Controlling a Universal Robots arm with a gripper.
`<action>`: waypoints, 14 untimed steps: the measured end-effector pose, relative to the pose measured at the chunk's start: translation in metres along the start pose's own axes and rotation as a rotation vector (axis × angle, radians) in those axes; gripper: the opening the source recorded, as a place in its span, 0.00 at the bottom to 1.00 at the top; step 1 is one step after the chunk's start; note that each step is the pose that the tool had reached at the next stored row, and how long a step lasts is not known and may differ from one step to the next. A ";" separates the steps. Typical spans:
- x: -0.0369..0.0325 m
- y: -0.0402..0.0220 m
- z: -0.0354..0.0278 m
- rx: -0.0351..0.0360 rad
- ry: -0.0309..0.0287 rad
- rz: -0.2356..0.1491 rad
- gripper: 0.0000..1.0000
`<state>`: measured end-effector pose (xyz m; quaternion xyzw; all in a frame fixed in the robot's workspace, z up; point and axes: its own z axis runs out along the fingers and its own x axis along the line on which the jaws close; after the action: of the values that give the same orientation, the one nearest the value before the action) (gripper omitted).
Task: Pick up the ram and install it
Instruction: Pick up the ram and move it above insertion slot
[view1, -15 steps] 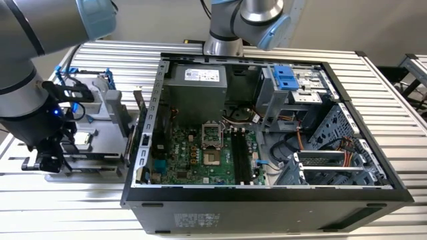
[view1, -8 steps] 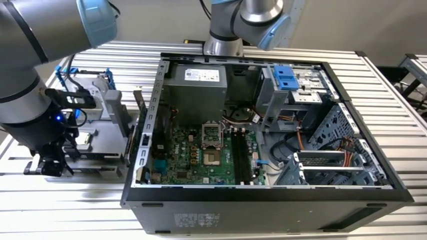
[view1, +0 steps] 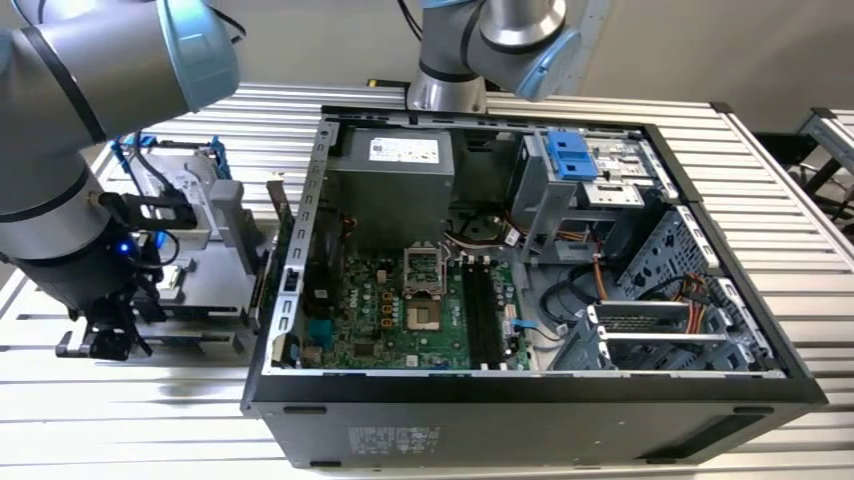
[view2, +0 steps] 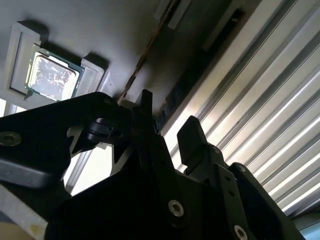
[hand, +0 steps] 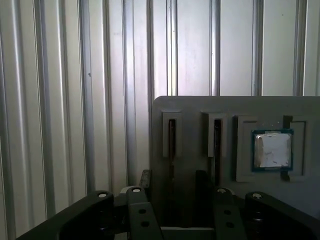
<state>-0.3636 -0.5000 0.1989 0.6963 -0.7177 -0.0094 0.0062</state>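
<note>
Bare slatted table (view1: 147, 420) lies open near and to the exterior view's left of the grey holder (hand: 200, 107). On the exterior view's right, the computer case (view1: 534, 425) wall rises close beside the holder. Farther back, upright grey blocks of the holder stand in the way. The gripper (hand: 172, 185) jaws stand apart, with holder surface between them.

Silver, black and green around an opened computer.
The worktop (view1: 134, 420) is pale silver, ribbed in parallel stripes. The computer case (view1: 534, 430) is black, its motherboard (view1: 374, 320) green (speckled with dark parts), one drive bracket (view1: 571, 155) bright blue. The arm (view1: 80, 70) is grey with pale blue caps, the pincer (view2: 167, 117) black, the processor chip (hand: 272, 150) silver edged teal.
</note>
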 end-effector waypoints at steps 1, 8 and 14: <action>0.0000 -0.0001 0.0011 -0.0001 0.0000 0.001 1.00; 0.0001 -0.0003 0.0064 -0.0001 0.0000 0.001 1.00; 0.0000 -0.0003 0.0065 -0.0001 0.0001 0.001 1.00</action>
<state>-0.3634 -0.5000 0.1924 0.6960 -0.7180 -0.0093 0.0062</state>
